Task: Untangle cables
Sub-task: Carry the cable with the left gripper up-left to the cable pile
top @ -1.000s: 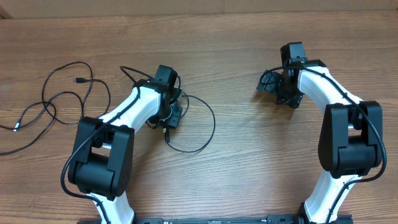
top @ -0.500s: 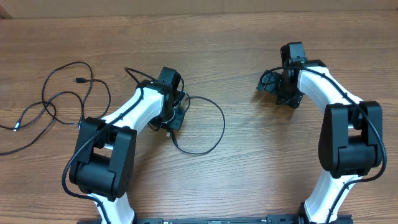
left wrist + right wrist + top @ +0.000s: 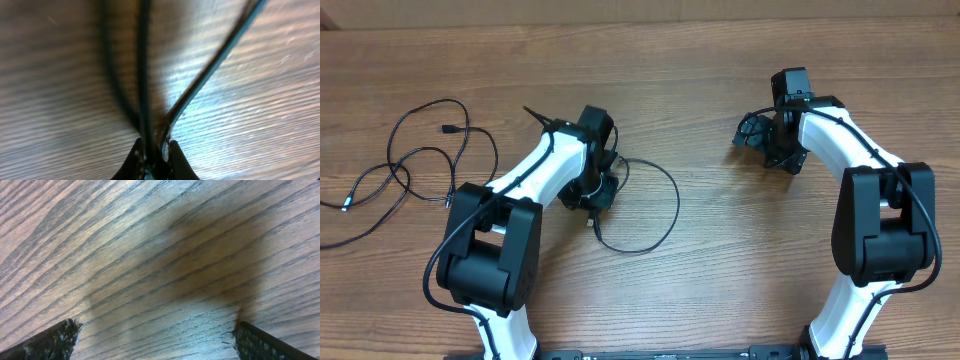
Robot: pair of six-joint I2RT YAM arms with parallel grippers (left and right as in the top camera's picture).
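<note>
Left gripper (image 3: 152,160) jaws clamped on thin black looped cable (image 3: 676,205), mid-table. Loose thin black cords (image 3: 420,152) far left, well apart: looks separated. Right gripper (image 3: 155,335) jaws wide, empty. Loop not yet straightened.

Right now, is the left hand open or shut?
Shut on the black cable: the wrist view shows the left hand pinched tight, with cable strands running out from between its fingertips.
</note>
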